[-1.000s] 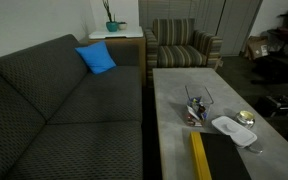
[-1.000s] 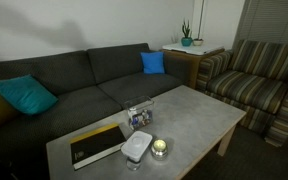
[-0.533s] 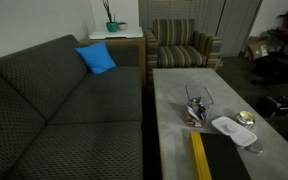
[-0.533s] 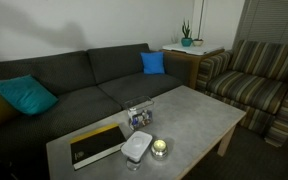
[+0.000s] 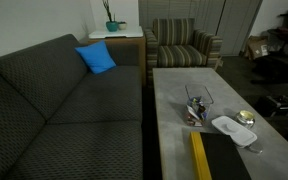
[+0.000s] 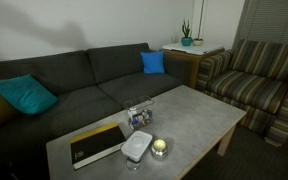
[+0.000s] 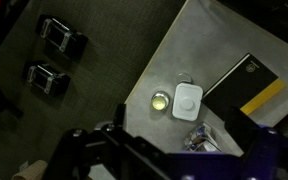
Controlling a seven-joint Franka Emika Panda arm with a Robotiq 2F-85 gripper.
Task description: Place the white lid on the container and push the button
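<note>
The white lid (image 5: 227,126) lies flat on the grey coffee table (image 5: 174,95), beside the clear container (image 5: 196,108) with an open rim on top and reddish bits inside. Both show in the other exterior view too, lid (image 6: 137,146) and container (image 6: 139,116). In the wrist view the lid (image 7: 187,101) lies far below, with the container (image 7: 199,137) partly hidden behind dark gripper parts. My gripper (image 7: 174,165) hangs high above the table, its dark fingers spread wide with nothing between them. It is out of both exterior views.
A small round yellowish tin (image 5: 246,118) sits next to the lid. A black book with a yellow stripe (image 6: 96,143) lies at the table's near end. A dark sofa (image 6: 74,85) with blue cushions and a striped armchair (image 6: 254,80) flank the table. Two black objects (image 7: 62,35) lie on the floor.
</note>
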